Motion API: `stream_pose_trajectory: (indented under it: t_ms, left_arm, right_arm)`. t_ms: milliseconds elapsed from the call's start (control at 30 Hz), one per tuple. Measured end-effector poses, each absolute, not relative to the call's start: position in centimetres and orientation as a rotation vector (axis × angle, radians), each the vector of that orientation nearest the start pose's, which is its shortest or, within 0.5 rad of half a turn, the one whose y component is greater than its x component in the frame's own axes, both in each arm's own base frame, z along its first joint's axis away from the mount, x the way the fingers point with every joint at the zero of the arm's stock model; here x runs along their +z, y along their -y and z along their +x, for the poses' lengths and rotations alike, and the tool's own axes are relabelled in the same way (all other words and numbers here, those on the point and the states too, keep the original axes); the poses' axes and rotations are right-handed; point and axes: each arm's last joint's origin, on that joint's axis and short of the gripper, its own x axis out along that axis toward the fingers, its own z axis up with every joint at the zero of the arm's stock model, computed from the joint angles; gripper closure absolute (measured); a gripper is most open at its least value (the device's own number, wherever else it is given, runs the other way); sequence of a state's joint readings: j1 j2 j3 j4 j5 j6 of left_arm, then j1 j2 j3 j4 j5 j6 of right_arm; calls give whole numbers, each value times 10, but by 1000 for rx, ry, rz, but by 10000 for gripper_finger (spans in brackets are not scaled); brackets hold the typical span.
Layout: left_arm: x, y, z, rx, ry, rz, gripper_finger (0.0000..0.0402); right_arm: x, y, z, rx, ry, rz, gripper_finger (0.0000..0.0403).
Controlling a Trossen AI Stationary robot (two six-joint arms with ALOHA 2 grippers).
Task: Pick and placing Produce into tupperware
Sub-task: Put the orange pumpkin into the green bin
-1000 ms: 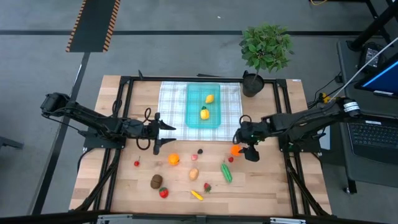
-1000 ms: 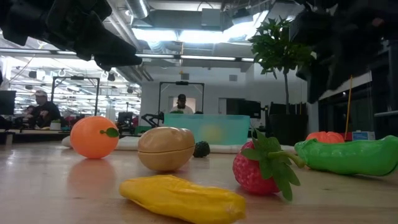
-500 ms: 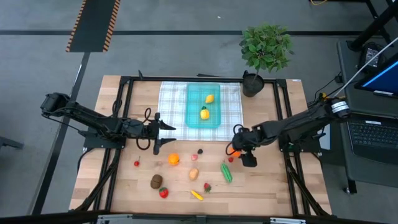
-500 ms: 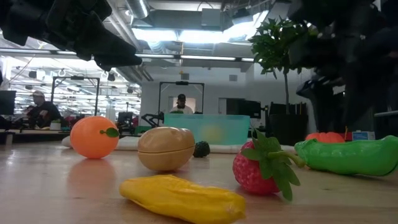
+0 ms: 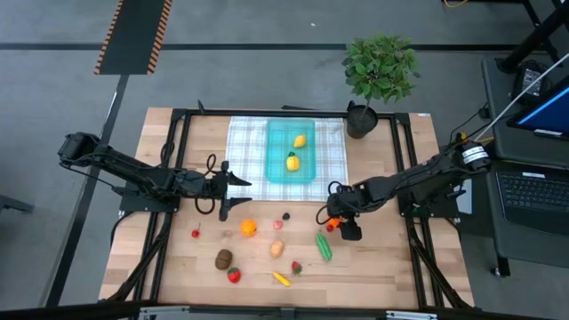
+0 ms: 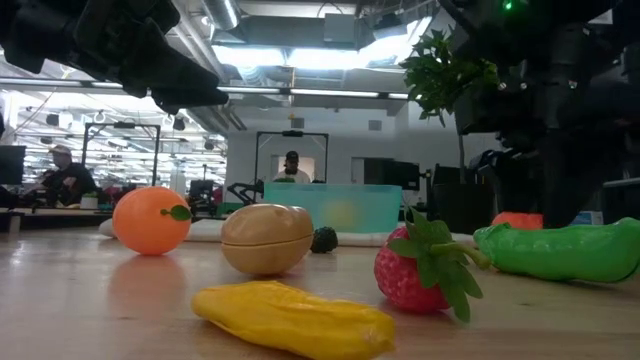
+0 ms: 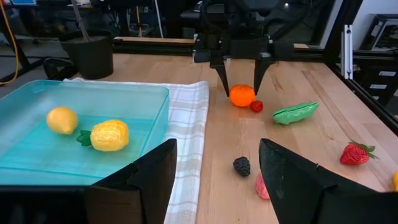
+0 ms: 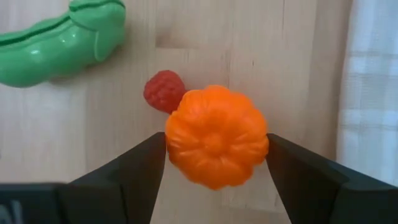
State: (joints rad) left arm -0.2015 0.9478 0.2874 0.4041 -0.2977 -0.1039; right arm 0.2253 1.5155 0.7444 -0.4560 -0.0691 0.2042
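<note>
Table (image 5: 400, 267): wooden top, carrying a checked cloth (image 5: 244, 147), the tub and the loose produce, with a potted plant (image 5: 380, 71) standing at the far right corner.
Tub (image 5: 277, 169): lying on the cloth at the far middle, already holding a lemon (image 5: 300, 140) and a second knobbly yellow fruit (image 5: 292, 162).
Left gripper (image 5: 238, 196): hanging idle above the cloth's near left corner, fingers apart, gripping nothing.
Right gripper (image 7: 242, 78): reaching down over the orange pumpkin-shaped piece (image 8: 216, 137), one finger standing on each side of it; the fingers are spread and I cannot say they are pressing on it yet.
Orange piece: sitting on bare wood just off the cloth's near right corner, a small red berry (image 8: 164, 91) touching its side and the green pod (image 8: 59, 43) lying a little beyond.
Rest of produce: scattered nearer the front edge, among it an orange (image 6: 151, 220), a tan potato (image 6: 266, 238), a strawberry (image 6: 420, 270) and a yellow piece (image 6: 295, 318).
Handling, my guess: the orange piece is looking like hollow hard plastic, so light, stiff and a bit slick; its ribbed round body is likely to roll or squirt out if pinched off-centre.
Where to grip: across its widest middle, fingers seated in opposite grooves, keeping clear of the berry so that is not dragged along.
</note>
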Motion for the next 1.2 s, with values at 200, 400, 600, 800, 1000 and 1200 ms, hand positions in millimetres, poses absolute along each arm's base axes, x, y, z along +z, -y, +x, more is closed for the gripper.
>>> stream_pose_trajectory:
  t_ms: [200,400,600,800,1000,1200]
  left_arm:
    - [191,29,186,108,-243,-40,181]
    - [191,29,186,108,-244,-39,179]
    - [190,29,186,109,-249,-38,183]
    - [190,29,186,109,-249,-38,179]
    - [190,29,186,109,-250,-38,183]
    - [190,29,186,109,-250,-38,179]
  right_arm:
    - [149,-60,253,138,-1207,84,130]
    - [144,-60,255,140,-1215,80,130]
    - [131,-61,258,142,-1256,57,130]
    - [130,-61,259,140,-1258,54,130]
    - [130,-61,259,141,-1255,55,130]
    - [130,-61,259,143,-1253,57,160]
